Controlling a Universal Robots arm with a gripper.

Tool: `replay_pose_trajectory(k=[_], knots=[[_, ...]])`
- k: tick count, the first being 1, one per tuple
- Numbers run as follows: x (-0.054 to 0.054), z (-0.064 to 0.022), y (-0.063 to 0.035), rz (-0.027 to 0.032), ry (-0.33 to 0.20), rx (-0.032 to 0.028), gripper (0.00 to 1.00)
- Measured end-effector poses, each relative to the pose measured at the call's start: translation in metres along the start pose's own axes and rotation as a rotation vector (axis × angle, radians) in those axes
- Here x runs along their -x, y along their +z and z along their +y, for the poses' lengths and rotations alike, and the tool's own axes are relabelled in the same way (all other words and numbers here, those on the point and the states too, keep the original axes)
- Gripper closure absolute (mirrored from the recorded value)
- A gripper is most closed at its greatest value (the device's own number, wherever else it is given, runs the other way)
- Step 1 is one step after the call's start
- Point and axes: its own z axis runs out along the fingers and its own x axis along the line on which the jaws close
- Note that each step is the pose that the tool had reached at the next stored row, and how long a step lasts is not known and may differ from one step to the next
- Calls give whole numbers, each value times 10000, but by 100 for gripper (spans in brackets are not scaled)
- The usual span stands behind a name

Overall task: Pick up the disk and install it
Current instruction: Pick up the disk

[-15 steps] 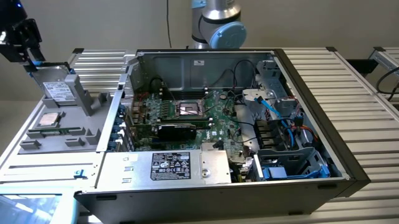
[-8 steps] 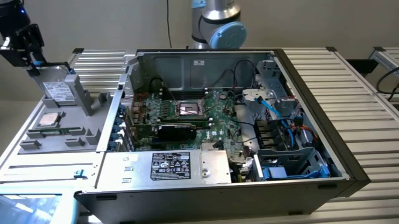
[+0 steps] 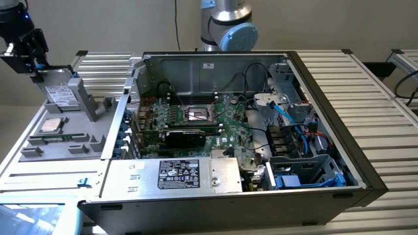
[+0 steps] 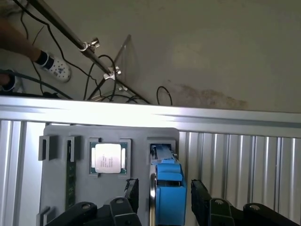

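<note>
Silver-metal, stiff and fairly heavy, the disk [image 3: 59,94] stands on edge in the grey holder [image 4: 55,188] at the exterior view's nine o'clock, fingers [image 4: 133,191] spread astride its blue carrier [image 4: 169,188], likely the surest hold

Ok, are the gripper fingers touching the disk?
Apart. The wrist view shows the gripper open, fingers straddling the disk with a gap on each side.

The disk [image 3: 60,94] is silver metal with a white printed label on one face and a blue carrier frame. It stands on edge, slotted at the grey holder's [image 3: 62,147] far end.
</note>
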Motion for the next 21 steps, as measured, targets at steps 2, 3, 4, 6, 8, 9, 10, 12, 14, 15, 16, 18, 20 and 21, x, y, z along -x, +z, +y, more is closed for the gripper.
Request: replay_pose_trajectory(k=[2,3,4,6,8,9,10,12,14,15,16,18,20,21], knots=[[0,-1,24,0,0,0,43],[0,-1,35,0,0,0,43],[1,-2,46,-1,0,-1,43],[1,-3,62,-1,0,-1,43],[1,-3,63,0,0,0,43],[1,-3,63,0,0,1,43],[1,-3,63,0,0,1,43],[1,-3,65,-1,0,-1,43],[1,-3,72,-19,-1,-4,43],[1,-3,75,-40,-2,-4,43],[1,-3,79,-59,-2,-3,43],[0,-4,89,-114,-4,-6,43],[-1,-4,100,-167,-6,-7,43],[-3,-5,106,-178,-7,-10,43]])
